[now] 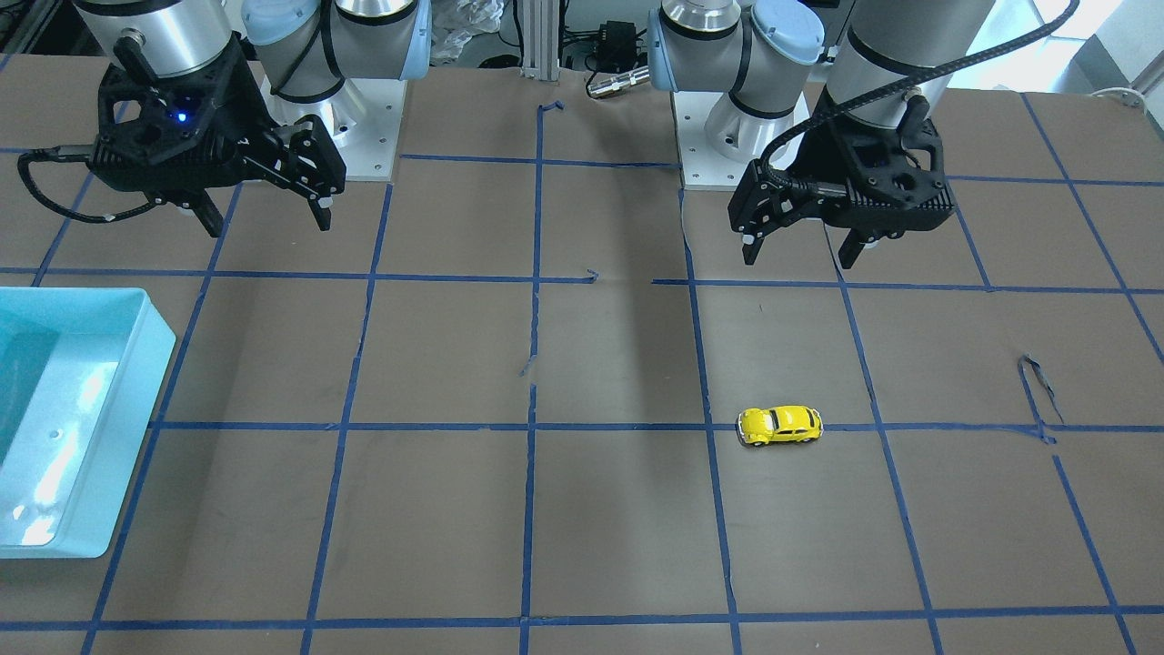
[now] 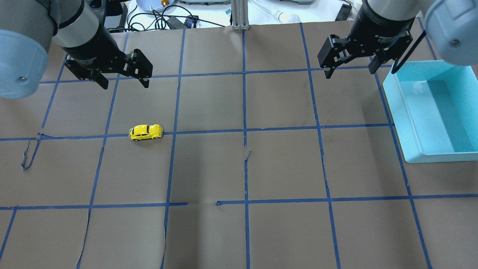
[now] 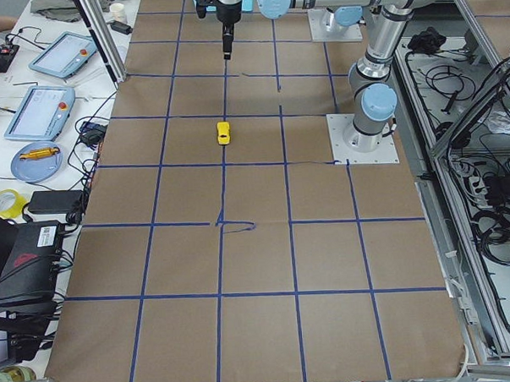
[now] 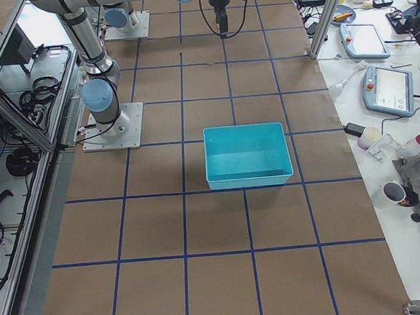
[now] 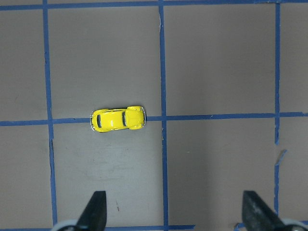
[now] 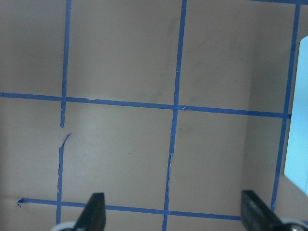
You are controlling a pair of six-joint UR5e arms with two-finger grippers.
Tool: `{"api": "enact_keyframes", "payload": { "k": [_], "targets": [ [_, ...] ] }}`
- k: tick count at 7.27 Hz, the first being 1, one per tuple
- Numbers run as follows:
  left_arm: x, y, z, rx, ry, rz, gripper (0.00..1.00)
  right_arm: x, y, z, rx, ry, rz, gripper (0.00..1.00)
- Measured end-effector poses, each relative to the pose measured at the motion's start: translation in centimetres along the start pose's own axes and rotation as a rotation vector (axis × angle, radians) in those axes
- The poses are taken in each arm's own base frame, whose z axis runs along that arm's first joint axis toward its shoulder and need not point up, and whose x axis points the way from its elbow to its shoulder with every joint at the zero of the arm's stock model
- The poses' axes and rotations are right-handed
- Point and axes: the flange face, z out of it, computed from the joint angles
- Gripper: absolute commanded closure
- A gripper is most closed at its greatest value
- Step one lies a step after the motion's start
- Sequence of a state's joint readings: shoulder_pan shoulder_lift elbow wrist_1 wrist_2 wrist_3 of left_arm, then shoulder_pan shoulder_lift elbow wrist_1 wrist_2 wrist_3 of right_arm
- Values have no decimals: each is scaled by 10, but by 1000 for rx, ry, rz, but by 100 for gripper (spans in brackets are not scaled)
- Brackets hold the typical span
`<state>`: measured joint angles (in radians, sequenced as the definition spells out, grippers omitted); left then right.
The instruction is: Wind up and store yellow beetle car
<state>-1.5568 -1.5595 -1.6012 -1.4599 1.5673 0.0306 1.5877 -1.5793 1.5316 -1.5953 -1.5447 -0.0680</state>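
The yellow beetle car (image 2: 146,132) sits on its wheels on a blue tape line on the brown table, left of centre in the overhead view. It also shows in the front view (image 1: 780,426), the left wrist view (image 5: 117,119) and the exterior left view (image 3: 224,132). My left gripper (image 2: 124,82) hangs open and empty above the table, behind the car and apart from it; it also shows in the front view (image 1: 800,253). My right gripper (image 2: 350,71) is open and empty at the far right, beside the bin; it also shows in the front view (image 1: 268,218).
A light-blue bin (image 2: 433,112) stands at the table's right side, also in the front view (image 1: 82,418) and the exterior right view (image 4: 247,155). Blue tape lines grid the brown paper, with torn edges (image 2: 28,153). Operator desks with pendants lie beyond the far edge.
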Motion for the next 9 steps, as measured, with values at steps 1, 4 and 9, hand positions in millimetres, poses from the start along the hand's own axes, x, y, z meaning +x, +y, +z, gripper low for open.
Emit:
{"api": "enact_keyframes", "payload": {
  "k": [1, 4, 9],
  "targets": [
    [0, 0, 1, -5, 2, 0, 0, 0, 0, 0, 1, 0, 0, 0],
    [2, -4, 10, -14, 12, 0, 0, 0, 0, -1, 1, 0, 1, 0],
    [2, -4, 12, -18, 12, 1, 0, 0, 1, 0, -1, 0, 2, 0]
  ]
}}
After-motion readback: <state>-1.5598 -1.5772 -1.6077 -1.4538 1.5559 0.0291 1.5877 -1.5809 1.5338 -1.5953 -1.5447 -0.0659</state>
